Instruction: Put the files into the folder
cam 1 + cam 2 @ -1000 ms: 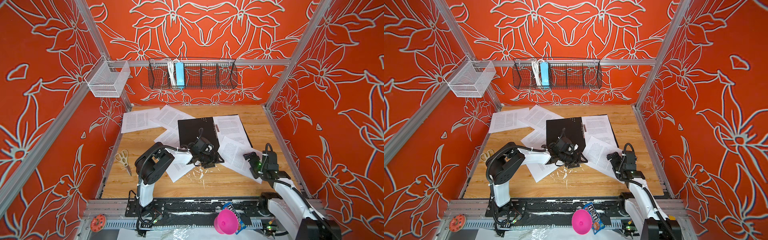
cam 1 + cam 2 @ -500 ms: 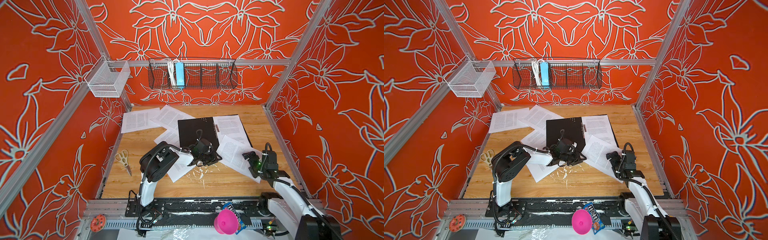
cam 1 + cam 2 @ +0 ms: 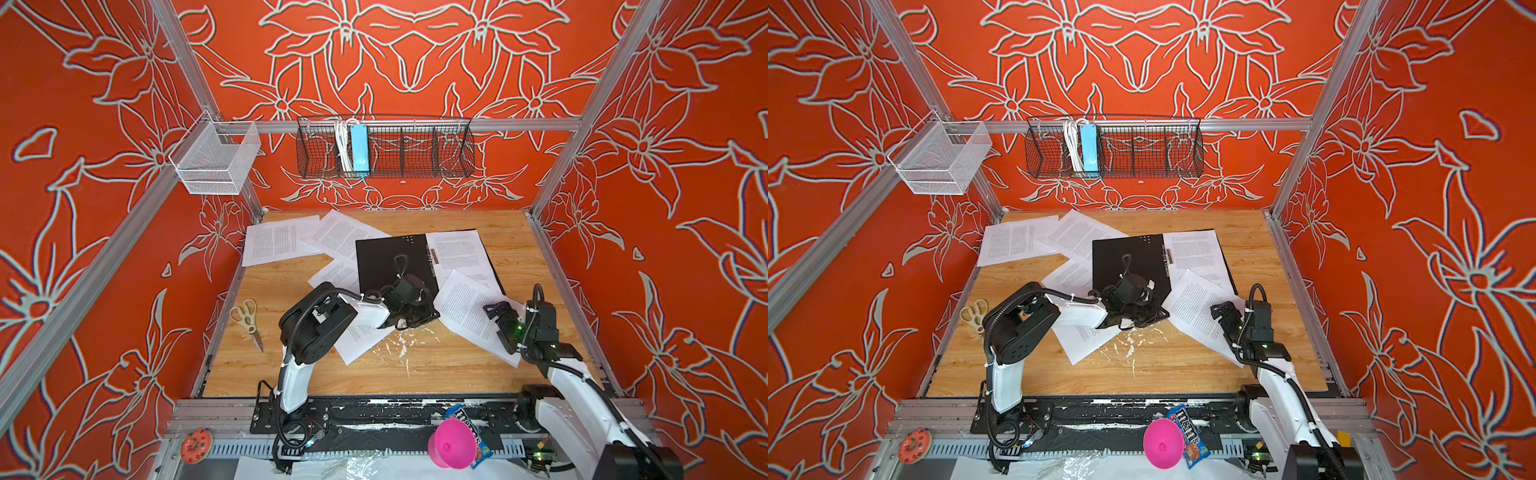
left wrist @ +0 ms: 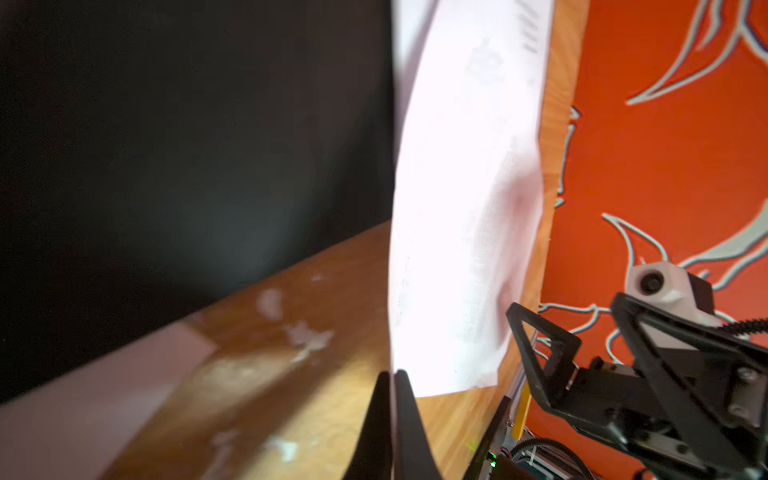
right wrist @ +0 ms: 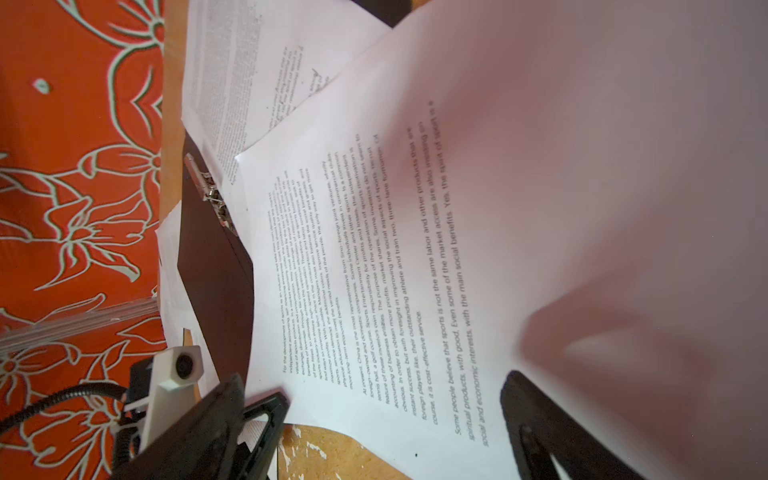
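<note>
Orange flower-print cell, wooden table (image 3: 415, 374) scuffed white near the front. Closest in, the right gripper (image 5: 397, 386) has its jaws spread wide over the near end of a printed sheet (image 3: 469, 316) that lies partly on the wood and partly over the open folder (image 3: 390, 262). The left gripper (image 4: 391, 376) has its tips pinched together right at that sheet's edge. The paper bows up from the tips in the left wrist view, so I reckon it's got hold of it. The folder lies mid-table, black inside up, with one page (image 3: 457, 249) already on its right half beside the metal clip (image 3: 432, 257). The rest of the files (image 3: 276, 245) are fanned out at the far left, plus one tucked under the left arm. Paper like this is light, floppy and slidey, so I'd nip an edge or corner and drag gently. Grab the middle and it'll just crumple.
</note>
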